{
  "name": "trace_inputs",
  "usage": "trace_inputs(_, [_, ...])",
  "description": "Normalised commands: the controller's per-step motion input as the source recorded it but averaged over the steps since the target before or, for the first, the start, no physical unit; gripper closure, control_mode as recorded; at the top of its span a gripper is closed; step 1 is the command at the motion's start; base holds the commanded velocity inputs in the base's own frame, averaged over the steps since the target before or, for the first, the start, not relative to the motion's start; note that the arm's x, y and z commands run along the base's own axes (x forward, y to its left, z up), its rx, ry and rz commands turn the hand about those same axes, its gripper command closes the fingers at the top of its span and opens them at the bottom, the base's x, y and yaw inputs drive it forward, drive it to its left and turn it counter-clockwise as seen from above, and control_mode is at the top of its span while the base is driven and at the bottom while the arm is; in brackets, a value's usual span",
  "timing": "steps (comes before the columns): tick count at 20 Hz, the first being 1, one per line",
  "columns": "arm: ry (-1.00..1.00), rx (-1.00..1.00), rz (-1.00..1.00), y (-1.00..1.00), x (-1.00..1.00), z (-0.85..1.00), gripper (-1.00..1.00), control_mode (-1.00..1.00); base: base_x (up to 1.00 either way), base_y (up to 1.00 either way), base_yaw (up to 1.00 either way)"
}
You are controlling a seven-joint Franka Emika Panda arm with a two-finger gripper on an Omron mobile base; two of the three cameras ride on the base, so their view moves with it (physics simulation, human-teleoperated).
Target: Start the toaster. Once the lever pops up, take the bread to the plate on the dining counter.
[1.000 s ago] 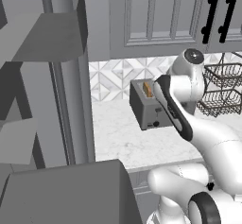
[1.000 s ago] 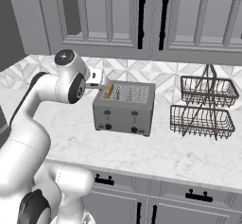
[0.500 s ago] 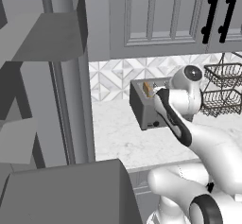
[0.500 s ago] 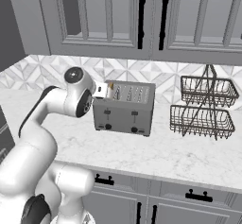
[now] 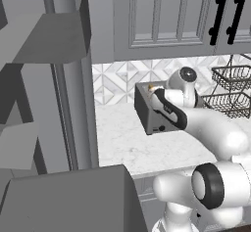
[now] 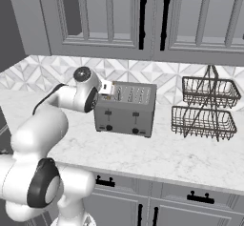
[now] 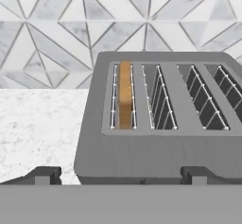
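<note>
Nearest the base, a row of grey drawer fronts (image 6: 157, 196) with dark handles runs under the pale front edge of the white marble worktop (image 6: 157, 160). The bare stone behind that edge carries nothing until the toaster (image 6: 125, 109), a boxy dark grey unit standing nearer the worktop's back edge than its front edge, towards the left end of the stretch in the right base view. Two small black knobs sit low on its front face and two lever tabs higher up.

The gripper (image 7: 120, 175) hangs over the toaster's front top edge, its two dark fingertips (image 7: 43, 175) spread wide, one just past the toaster's left end, the other about midway along its front and nothing between them. In the left base view the white arm (image 5: 196, 123) crosses in front of the toaster (image 5: 152, 111) and hides most of its right side.

The bread (image 7: 125, 95) stands on edge in the leftmost slot as the hand view shows it, sunk so that its golden-brown crust lies about level with the top; the other slots hold only wire guides.

To the right of the toaster, well apart, a two-tier dark wire basket (image 6: 205, 108) stands near the back edge. Behind everything rises the grey-and-white diamond-tiled backsplash (image 7: 71, 24), and above it grey cabinet doors (image 6: 114, 15) with black bar handles.
</note>
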Motion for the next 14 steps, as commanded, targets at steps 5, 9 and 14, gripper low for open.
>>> trace_inputs(5, [0.07,0.02,0.00,0.00,0.51,-0.04,-1.00,-1.00,0.00,0.00,0.00])
trace_inputs(9, [0.02,0.00,0.00,-0.01,0.25,-0.22,-1.00,-1.00,0.00,0.00,0.00])
trace_inputs(14, [0.00,0.00,0.00,0.00,0.28,-0.27,-1.00,-1.00,0.00,0.00,0.00])
